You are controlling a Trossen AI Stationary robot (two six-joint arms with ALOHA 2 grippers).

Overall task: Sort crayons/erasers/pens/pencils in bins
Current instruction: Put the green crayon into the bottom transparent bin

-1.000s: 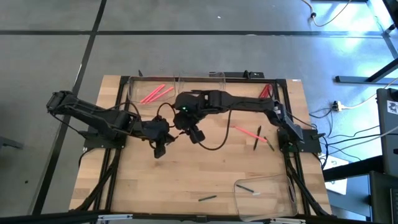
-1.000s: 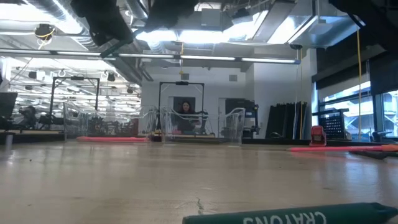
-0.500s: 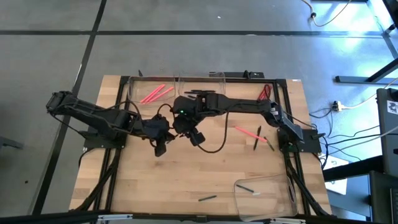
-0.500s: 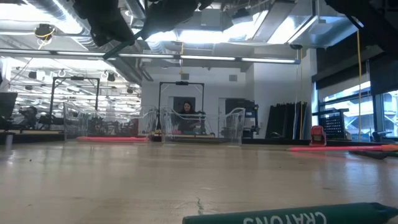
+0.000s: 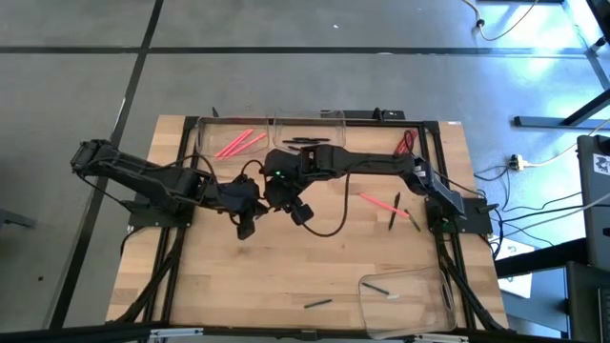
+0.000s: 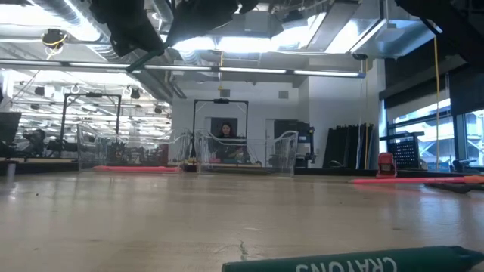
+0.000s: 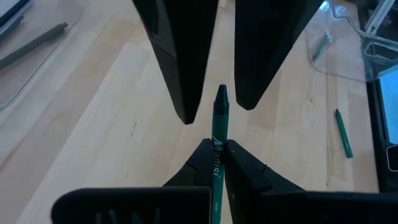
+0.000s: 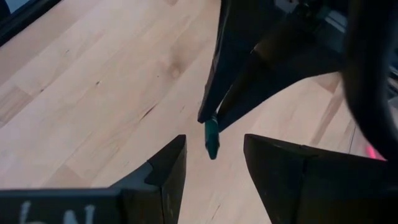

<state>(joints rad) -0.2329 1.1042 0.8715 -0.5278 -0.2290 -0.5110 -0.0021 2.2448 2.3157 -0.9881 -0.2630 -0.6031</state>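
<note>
My left gripper point(image 7: 214, 163) is shut on a dark green crayon point(image 7: 219, 124) above the table's middle point(image 5: 250, 221). My right gripper point(image 8: 214, 163) reaches in from the right point(image 5: 297, 210), open. Its two fingers point(image 7: 180, 62) stand on either side of the crayon's pointed end point(image 8: 211, 138), apart from it. Three clear bins show: one far left point(image 5: 205, 152) with pink sticks point(image 5: 236, 143), one far middle point(image 5: 338, 116) with black sticks point(image 5: 300, 141), and one near right point(image 5: 429, 276) with a dark stick point(image 5: 379, 286). My left gripper pinches the crayon's paper-wrapped shaft point(image 7: 216, 158) between its two fingers. The crayon lies along the fingers. Its pointed end point(image 7: 221, 94) sticks out ahead of the fingertips, and its back end runs back between them. It is lifted clear of the table.
Loose on the table's right are a pink stick point(image 5: 379, 202) and two dark sticks point(image 5: 394, 217). A green crayon lies near the front edge point(image 5: 317, 304), also close in the low view point(image 6: 355, 263). A red object lies far right point(image 5: 408, 140). A person point(image 6: 225, 133) is far behind.
My right arm has shifted a little toward the table's left, bringing its gripper closer to my left gripper and the crayon.
</note>
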